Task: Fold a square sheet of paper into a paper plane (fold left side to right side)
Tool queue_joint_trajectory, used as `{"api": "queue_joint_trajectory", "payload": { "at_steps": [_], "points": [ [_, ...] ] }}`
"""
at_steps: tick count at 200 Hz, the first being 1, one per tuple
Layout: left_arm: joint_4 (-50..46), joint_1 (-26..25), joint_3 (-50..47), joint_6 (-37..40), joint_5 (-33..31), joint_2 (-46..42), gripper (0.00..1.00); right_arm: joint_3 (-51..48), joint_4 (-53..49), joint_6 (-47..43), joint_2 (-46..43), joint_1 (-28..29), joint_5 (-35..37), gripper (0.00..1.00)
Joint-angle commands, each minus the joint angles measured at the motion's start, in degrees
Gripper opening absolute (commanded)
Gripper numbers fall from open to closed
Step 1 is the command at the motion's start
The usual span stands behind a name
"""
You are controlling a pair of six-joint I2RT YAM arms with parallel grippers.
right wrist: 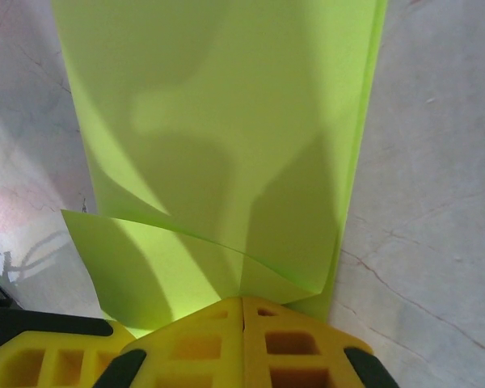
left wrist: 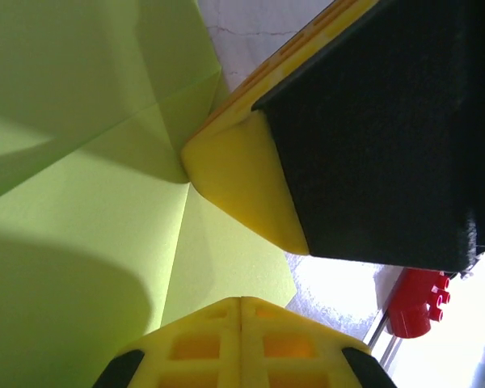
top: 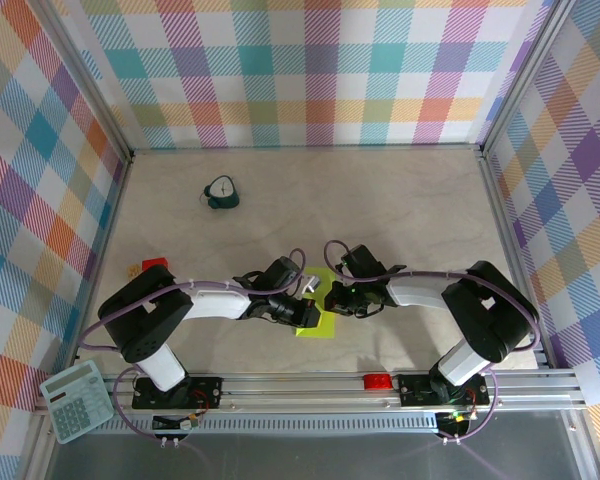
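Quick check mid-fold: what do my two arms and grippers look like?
Both the left arm and right arm have bulky black joints and white link shells, with lavender cables looping alongside. The left gripper and right gripper have bright yellow fingers moulded with square recessed cells, black patches at outer corners.
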Motion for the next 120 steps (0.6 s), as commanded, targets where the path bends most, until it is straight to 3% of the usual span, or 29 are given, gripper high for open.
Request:
{"api": "queue_joint_trajectory", "payload": {
  "at_steps": [1,120],
  "points": [
    [1.0,-0.4,1.5,1.2,-0.7,1.3,0.0,-1.7,-7.9,-0.7,3.1,-0.3,3.8,0.0],
    [6.0,0.8,-5.8,-1.1,0.3,0.4,0.0,-2.1,-10.8,-4.5,5.5,-2.9,4.8,0.0]
  ]
}}
